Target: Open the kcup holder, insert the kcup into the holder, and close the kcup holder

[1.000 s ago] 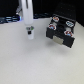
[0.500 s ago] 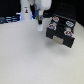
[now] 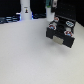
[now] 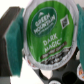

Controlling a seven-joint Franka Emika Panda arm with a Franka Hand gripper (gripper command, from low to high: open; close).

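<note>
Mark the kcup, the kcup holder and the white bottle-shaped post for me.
kcup [image 4: 51, 31]: wrist view, middle of its green lid.
kcup holder [image 3: 61, 38]: exterior view, its black front face.
white bottle-shaped post [image 3: 25, 9]: exterior view, its white body.

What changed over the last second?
The kcup has left the table. A second ago it stood to the exterior view's left of the kcup holder. Now the wrist view shows it gripped between the fingers. The kcup holder stayed put.

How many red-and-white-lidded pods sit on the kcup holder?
4 on the kcup holder, blur permitting: far-left pod, far-right pod, near-left pod, near-right pod, by the exterior view's sides. More may be hidden.
</note>
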